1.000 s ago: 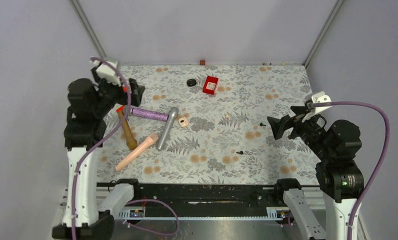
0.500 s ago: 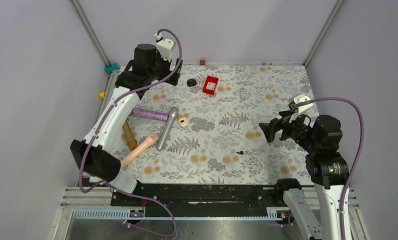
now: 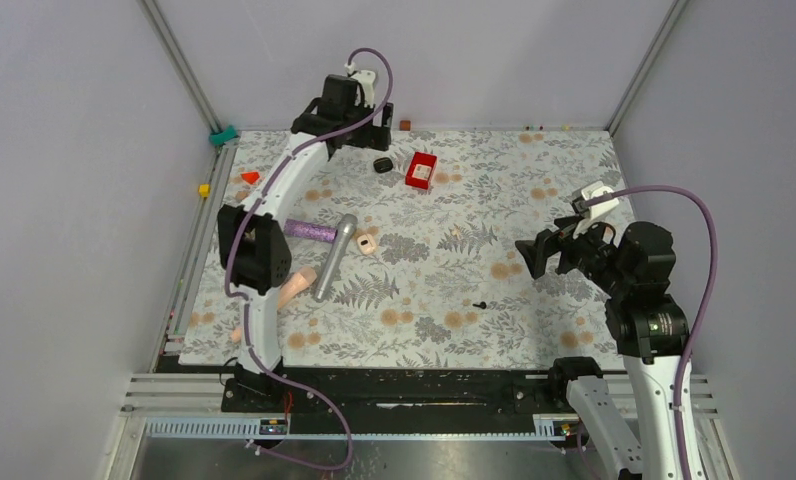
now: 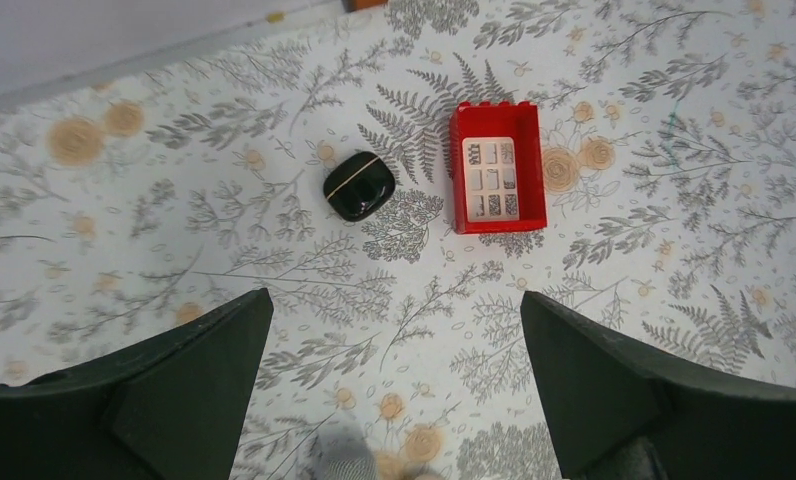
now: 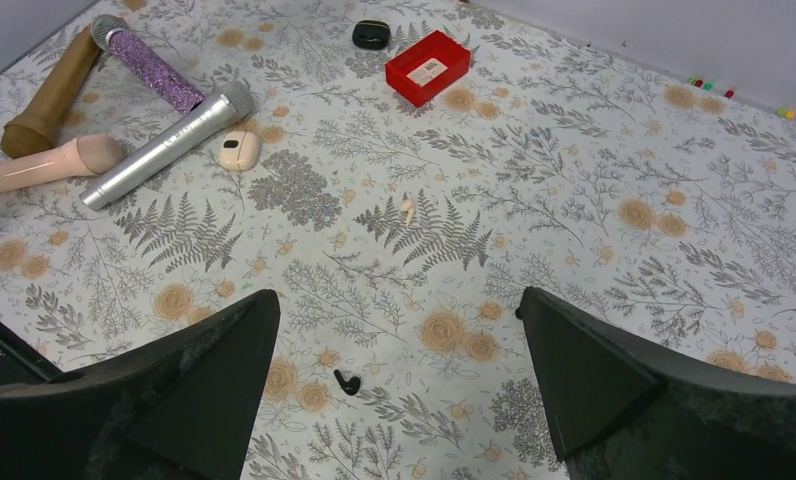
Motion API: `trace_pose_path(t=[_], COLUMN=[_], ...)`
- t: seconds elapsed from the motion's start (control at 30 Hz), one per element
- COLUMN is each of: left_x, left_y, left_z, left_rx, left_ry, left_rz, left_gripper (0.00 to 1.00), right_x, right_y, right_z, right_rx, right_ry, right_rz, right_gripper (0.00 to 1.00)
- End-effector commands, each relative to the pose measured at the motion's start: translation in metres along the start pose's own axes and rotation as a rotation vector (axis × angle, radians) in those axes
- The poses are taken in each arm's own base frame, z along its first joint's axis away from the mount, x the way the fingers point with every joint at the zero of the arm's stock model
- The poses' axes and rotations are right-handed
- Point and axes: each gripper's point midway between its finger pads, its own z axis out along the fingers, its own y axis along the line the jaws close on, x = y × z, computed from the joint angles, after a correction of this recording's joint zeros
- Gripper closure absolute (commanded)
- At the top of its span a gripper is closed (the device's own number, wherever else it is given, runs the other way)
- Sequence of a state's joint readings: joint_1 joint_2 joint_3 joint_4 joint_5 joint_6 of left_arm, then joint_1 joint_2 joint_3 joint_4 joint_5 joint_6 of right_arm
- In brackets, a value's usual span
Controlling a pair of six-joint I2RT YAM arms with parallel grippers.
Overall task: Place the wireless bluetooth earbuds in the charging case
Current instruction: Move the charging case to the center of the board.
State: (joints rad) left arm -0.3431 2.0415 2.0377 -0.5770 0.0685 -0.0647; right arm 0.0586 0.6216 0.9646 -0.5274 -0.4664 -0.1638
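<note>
Tbl (image 3: 534,160): flat matte cloth, grey fern + tan flower print.
L gripper (image 4: 394,310): out at far edge of tbl, jaws spread wide, nothing btwn them; dark matte wedge fingers.
R gripper (image 5: 399,305): over the right side, jaws wide apart too, empty.
Left side of tbl: silver mic (image 5: 164,145) w/ metal body and mesh head, purple glitter mic (image 5: 149,68), brown mic (image 5: 49,95) and peach mic (image 5: 34,170), both smooth.
Red box (image 4: 497,166): square plastic, white patterned panel inside.
Charging case (image 4: 359,186): glossy black rounded pebble, thin gold seam, lid shut. Sits ahead of the L fingers, in line w/ the gap, nearer the view's left finger. Just beside red box, not touching.
Beige oval case (image 5: 239,150) near silver mic head.
Earbud (image 5: 347,382): tiny, black, short stem, lying on cloth. In R wrist view it's btwn the two fingers, closer to the left one, touching neither. Only one made out clearly.
</note>
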Motion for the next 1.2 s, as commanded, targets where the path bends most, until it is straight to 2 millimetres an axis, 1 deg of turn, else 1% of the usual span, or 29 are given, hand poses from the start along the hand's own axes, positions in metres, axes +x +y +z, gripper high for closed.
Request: trace_pose_path(t=[0.0, 0.1, 0.13, 0.23, 0.3, 0.4, 0.5, 0.6, 0.93, 1.07, 1.1, 1.17], left_x=[0.011, 0.030, 0.040, 0.057, 0.065, 0.077, 0.087, 0.092, 0.107, 0.104, 0.104, 0.105], left_y=[-0.001, 0.004, 0.007, 0.018, 0.026, 0.034, 0.038, 0.039, 0.036, 0.035, 0.031, 0.029], left_z=[0.041, 0.069, 0.080, 0.100, 0.109, 0.119, 0.129, 0.138, 0.173, 0.179, 0.180, 0.182], left_rx=[-0.002, -0.035, -0.053, -0.117, -0.152, -0.187, -0.212, -0.223, -0.182, -0.168, -0.147, -0.139], left_ry=[0.022, 0.061, 0.078, 0.097, 0.103, 0.118, 0.129, 0.131, 0.139, 0.128, 0.135, 0.138], left_rz=[-0.138, -0.210, -0.240, -0.320, -0.384, -0.471, -0.519, -0.559, -0.649, -0.674, -0.681, -0.694], left_gripper=[0.01, 0.01, 0.01, 0.01, 0.01, 0.02, 0.01, 0.01, 0.02, 0.01, 0.02, 0.02], right_x=[-0.008, -0.007, -0.006, -0.004, -0.004, -0.003, -0.002, -0.001, 0.000, 0.000, -0.001, -0.001], right_y=[0.001, 0.001, 0.001, 0.001, 0.002, 0.002, 0.002, 0.001, 0.001, 0.001, 0.002, 0.002], right_z=[0.006, 0.008, 0.009, 0.010, 0.011, 0.013, 0.014, 0.016, 0.021, 0.023, 0.023, 0.023], right_rx=[-0.025, -0.031, -0.033, -0.040, -0.044, -0.049, -0.052, -0.053, -0.061, -0.063, -0.063, -0.062], right_ry=[-0.027, -0.016, -0.013, 0.000, 0.006, 0.016, 0.023, 0.029, 0.046, 0.051, 0.051, 0.052], right_rz=[-0.020, -0.010, -0.007, 0.001, 0.006, 0.016, 0.025, 0.038, 0.077, 0.092, 0.095, 0.102], right_gripper=[0.01, 0.01, 0.01, 0.01, 0.01, 0.01, 0.01, 0.01, 0.01, 0.01, 0.01, 0.01])
